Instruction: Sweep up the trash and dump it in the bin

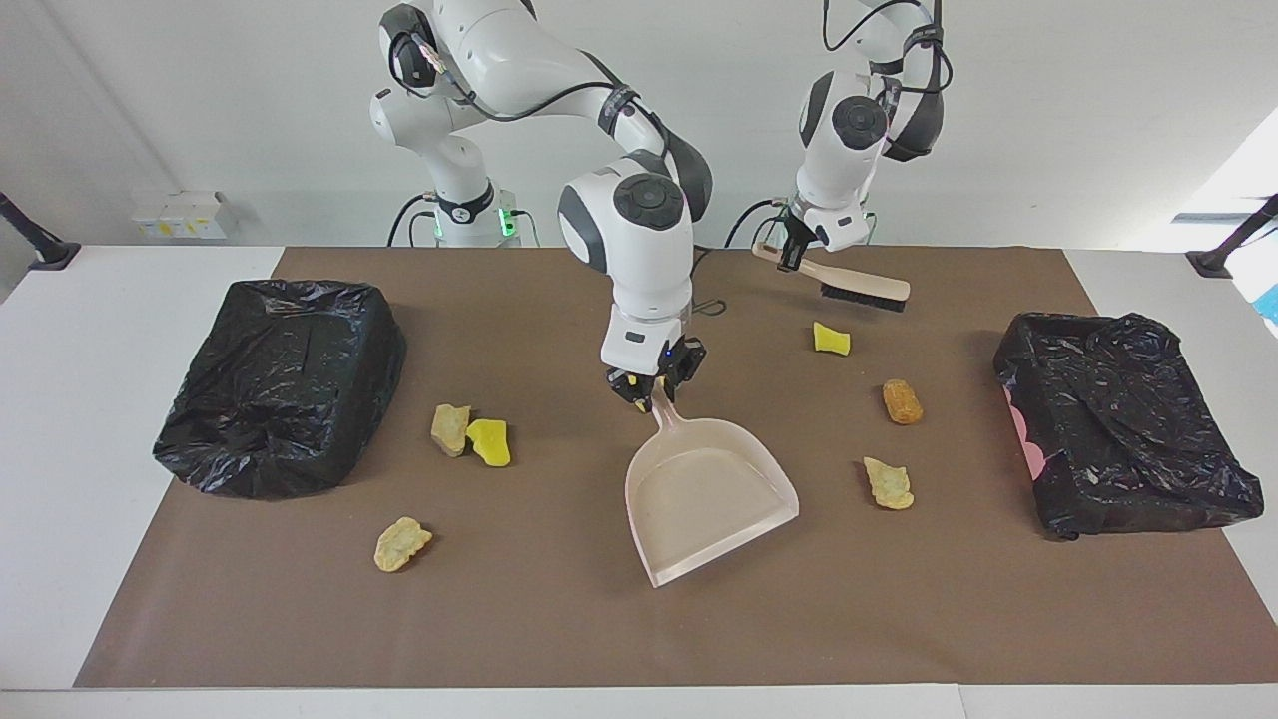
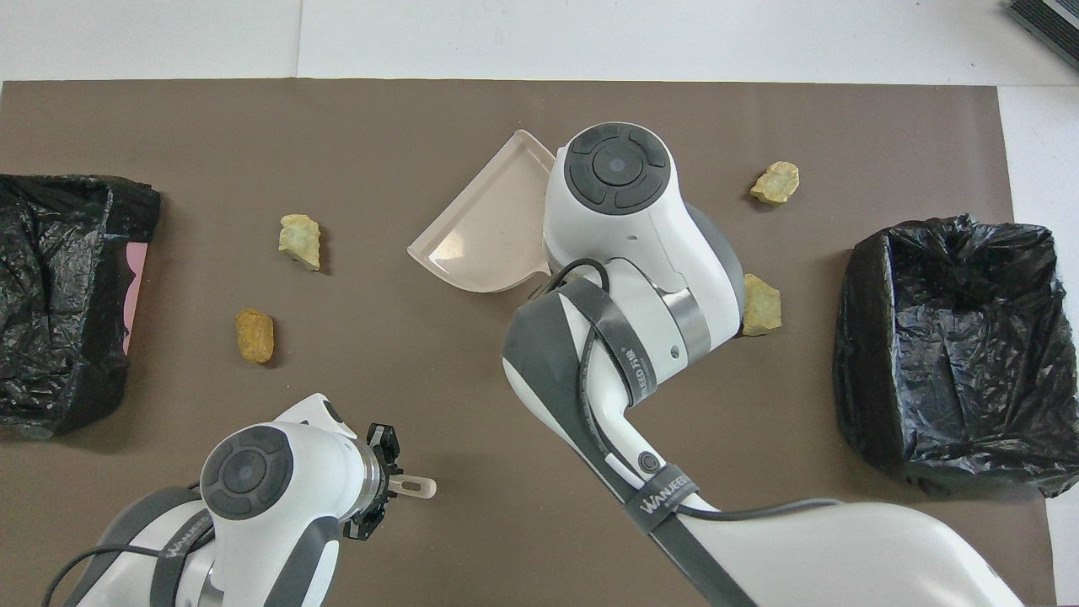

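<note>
My right gripper (image 1: 654,386) is shut on the handle of the beige dustpan (image 1: 711,499), whose mouth points away from the robots at mid-table. The pan also shows in the overhead view (image 2: 482,236), where the arm hides its handle. My left gripper (image 1: 794,250) is shut on the handle of the beige brush (image 1: 861,286), bristles down, close to the robots. Trash lies scattered on the mat. A yellow sponge (image 1: 831,340), an orange-brown lump (image 1: 902,401) and a tan piece (image 1: 889,484) lie toward the left arm's end. A tan lump (image 1: 451,429), a yellow sponge (image 1: 489,442) and a yellowish piece (image 1: 401,544) lie toward the right arm's end.
A brown mat (image 1: 559,619) covers the table. A black-bagged bin (image 1: 285,384) stands at the right arm's end and another black-bagged bin (image 1: 1123,429) at the left arm's end. They also show in the overhead view, the first (image 2: 948,346) and the second (image 2: 59,303).
</note>
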Robot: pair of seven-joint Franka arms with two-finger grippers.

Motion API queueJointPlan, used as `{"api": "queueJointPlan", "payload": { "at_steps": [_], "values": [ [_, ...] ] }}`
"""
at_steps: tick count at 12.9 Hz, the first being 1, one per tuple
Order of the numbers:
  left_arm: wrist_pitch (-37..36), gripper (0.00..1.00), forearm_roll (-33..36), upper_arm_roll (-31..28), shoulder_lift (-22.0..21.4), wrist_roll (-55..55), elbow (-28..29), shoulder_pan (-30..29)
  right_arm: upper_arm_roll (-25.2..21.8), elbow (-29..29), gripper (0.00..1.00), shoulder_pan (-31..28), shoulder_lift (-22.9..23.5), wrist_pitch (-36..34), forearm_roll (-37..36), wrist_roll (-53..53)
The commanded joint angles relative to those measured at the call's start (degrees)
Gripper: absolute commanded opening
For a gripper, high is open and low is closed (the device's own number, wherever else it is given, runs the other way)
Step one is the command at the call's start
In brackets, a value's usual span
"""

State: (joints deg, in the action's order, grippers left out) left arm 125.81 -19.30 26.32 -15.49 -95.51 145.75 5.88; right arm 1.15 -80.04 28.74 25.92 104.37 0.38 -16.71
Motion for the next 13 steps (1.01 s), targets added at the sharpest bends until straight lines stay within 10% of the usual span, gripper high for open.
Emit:
{"api": "queueJointPlan", "payload": {
  "at_steps": [1,7,13],
  "values": [
    [4.7,0.0,-0.48,-0.57,5.36,-1.7,-4.31,-0.07,0.52,-4.93,0.0,-0.96,-2.8,-0.05,-0.12,-13.66],
    [9.02,0.0,-0.04,-1.27,14.33,0.49,-14.95,-2.53,0.43,-14.69,0.0,-2.73,-5.71,5.04,-3.7,-31.71],
    [-3.99,0.0,6.09,-2.33,21.73,1.81,-31.75,-3.95,0.52,-16.64,0.0,0.0,-3.69,10.76,-6.7,-35.4]
  ]
}}
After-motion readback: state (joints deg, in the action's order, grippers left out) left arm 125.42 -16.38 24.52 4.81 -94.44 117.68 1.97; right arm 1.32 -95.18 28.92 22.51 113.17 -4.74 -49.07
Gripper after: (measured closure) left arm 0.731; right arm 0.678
